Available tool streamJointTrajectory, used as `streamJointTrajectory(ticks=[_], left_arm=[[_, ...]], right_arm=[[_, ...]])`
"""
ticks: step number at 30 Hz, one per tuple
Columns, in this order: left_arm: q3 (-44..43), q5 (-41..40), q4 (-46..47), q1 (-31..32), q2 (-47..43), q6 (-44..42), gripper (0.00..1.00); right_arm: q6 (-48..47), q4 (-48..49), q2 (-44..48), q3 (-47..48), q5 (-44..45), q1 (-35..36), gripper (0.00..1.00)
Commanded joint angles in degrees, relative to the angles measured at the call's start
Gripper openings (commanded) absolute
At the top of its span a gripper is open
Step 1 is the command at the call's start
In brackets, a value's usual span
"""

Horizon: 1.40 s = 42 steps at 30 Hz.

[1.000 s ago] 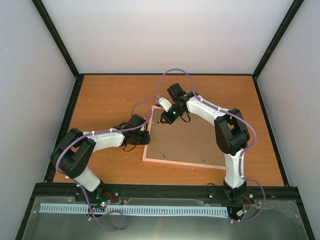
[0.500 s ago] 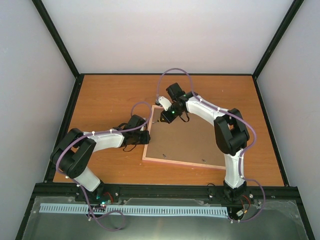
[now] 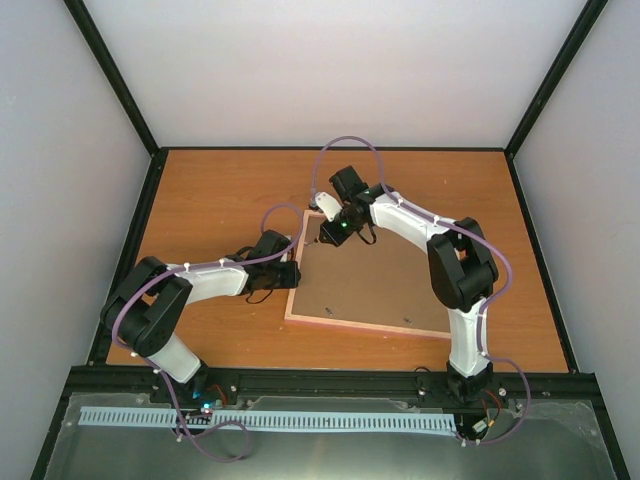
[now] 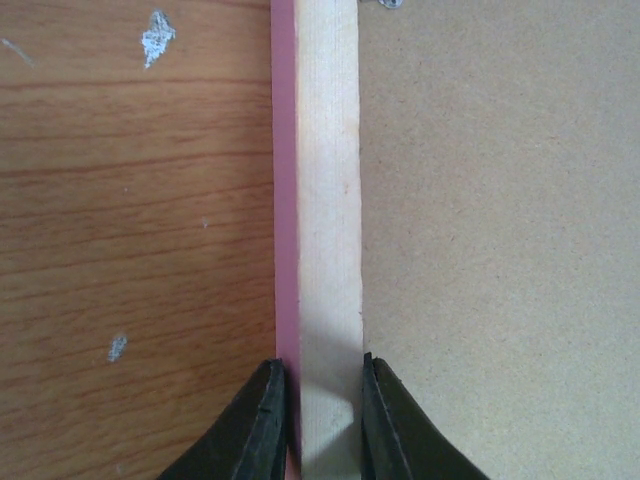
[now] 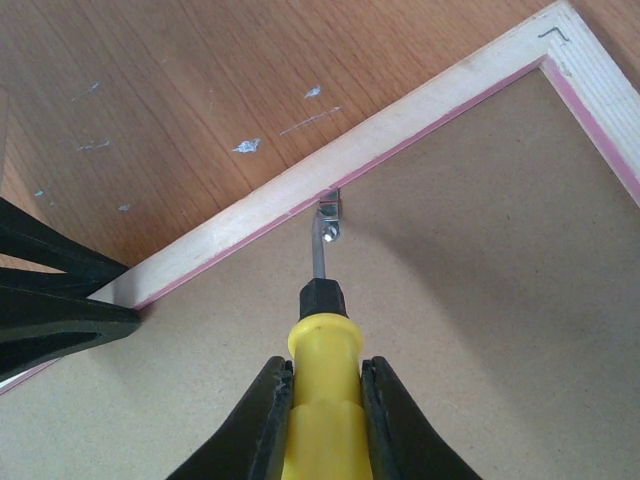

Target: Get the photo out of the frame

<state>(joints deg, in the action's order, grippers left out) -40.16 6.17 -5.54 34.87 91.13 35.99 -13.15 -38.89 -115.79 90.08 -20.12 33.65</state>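
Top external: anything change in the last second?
The right gripper, shut on the screwdriver, crept slightly to the left, and the tip is at the metal clip. Nothing was grabbed or released. The left gripper stayed clamped on the frame. The frame and the backing board did not shift.

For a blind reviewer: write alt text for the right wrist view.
The right gripper holds a yellow-handled screwdriver, its tip at a metal clip on the inner edge of the frame. Brown backing board fills it.
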Motion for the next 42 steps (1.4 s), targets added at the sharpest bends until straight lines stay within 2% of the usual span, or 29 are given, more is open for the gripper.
streamJointTrajectory(ticks=[1,7,14,20,26,28,31,33,35,42], left_arm=[[1.4,2.1,0.3,0.4,1.6,1.2,0.01],[1.5,1.7,0.0,0.4,1.7,1.1,0.01],[1.4,1.7,0.2,0.4,1.7,1.6,0.01],[0.5,0.8,-0.7,0.4,2.0,1.5,0.01],[-0.5,-0.7,-2.9,0.4,0.9,0.8,0.02],[-1.0,-1.4,-3.3,0.4,-0.1,-0.4,0.09],[-1.8,-1.2,-3.2,0.4,-2.5,-3.7,0.34],[-3.3,-1.6,-3.2,0.4,-4.0,-5.8,0.45],[-4.5,-2.6,-5.4,0.4,-5.6,-7.0,0.50],[-11.6,-1.7,-9.2,0.4,-10.7,-13.4,0.57]], right_arm=[[1.3,0.2,-1.5,0.4,8.8,-0.2,0.03],[0.9,-3.1,1.4,-0.8,11.4,-0.2,0.03],[-1.3,-4.4,14.2,-10.5,12.4,-1.4,0.03],[-3.7,-0.8,24.3,-18.7,8.7,-4.9,0.03],[-6.0,8.8,31.6,-31.8,2.6,-7.1,0.03],[-7.9,7.6,31.4,-32.6,0.6,-7.4,0.03],[-7.9,6.9,31.5,-32.0,-2.3,-9.0,0.03],[-8.7,6.9,31.8,-32.3,-3.5,-9.1,0.03],[-9.2,6.7,31.8,-32.3,-3.8,-9.0,0.03],[-9.5,6.1,33.6,-31.9,-4.5,-9.1,0.03]])
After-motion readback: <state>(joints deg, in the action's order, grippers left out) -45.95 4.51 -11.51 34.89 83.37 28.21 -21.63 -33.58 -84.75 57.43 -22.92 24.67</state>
